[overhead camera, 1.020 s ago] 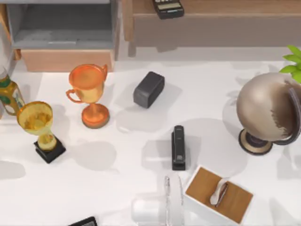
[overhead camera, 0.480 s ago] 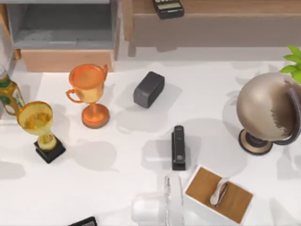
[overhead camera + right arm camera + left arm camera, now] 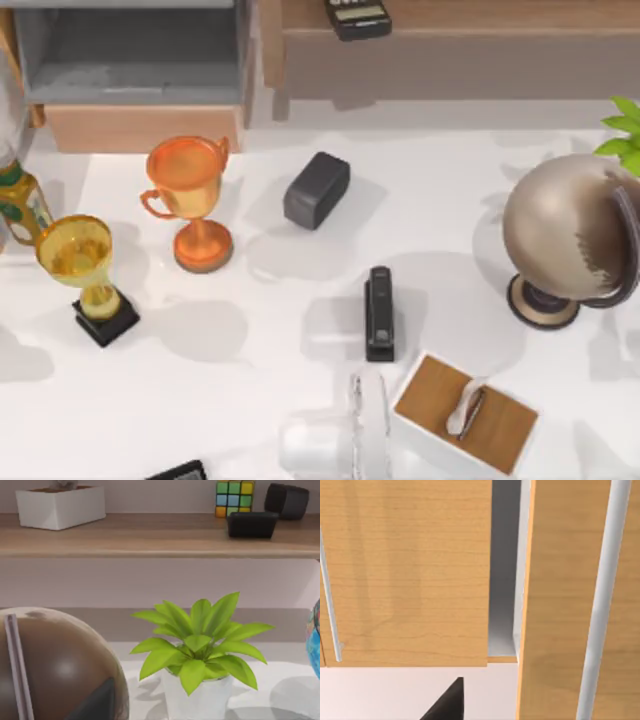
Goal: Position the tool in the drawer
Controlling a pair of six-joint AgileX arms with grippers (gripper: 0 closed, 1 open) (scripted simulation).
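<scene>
The stapler (image 3: 379, 312) lies flat on the white table (image 3: 300, 380), lengthwise toward the back, just beside the corner of a white box with a wooden top (image 3: 465, 413) and well apart from the drawer (image 3: 135, 75). The drawer stands open at the top view's far left, grey interior exposed, tan front panel facing the orange trophy (image 3: 190, 200). A dark grey block (image 3: 316, 189) sits between trophy and stapler. Nothing grips the stapler. Jaw state of either AgileX gripper: cannot tell. The left wrist camera faces wooden cabinet fronts (image 3: 405, 570); the right wrist camera faces a potted plant (image 3: 197, 650) beside a brown globe (image 3: 55, 665).
</scene>
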